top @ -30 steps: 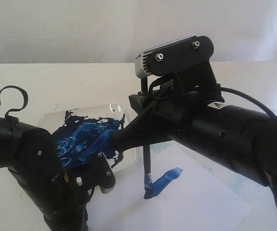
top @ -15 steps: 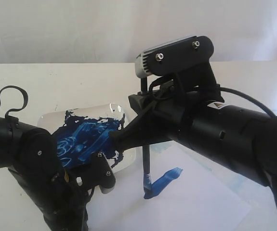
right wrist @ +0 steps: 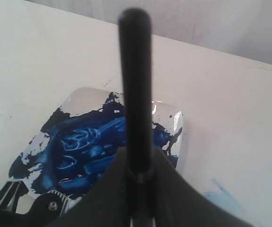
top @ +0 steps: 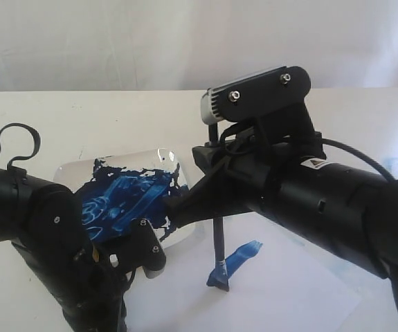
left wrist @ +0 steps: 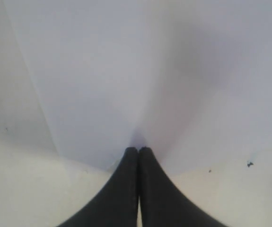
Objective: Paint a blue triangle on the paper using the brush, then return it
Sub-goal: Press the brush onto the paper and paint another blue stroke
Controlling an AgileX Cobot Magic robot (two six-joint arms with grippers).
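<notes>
Cream table carries the white paper. Over the paper, the right arm hides its far side; a white mark on the arm is too small to read. Just beside the paper lies a paint-smeared dish. The left gripper, fingers pressed together and empty, rests on the paper's edge. The right gripper clamps the brush upright, tip on the paper at a blue stroke's end.

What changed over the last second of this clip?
The right gripper, shut on the brush, shifted right in the exterior view, dragging the tip along the lower end of the blue stroke on the paper. The left gripper and the dish stayed put.
</notes>
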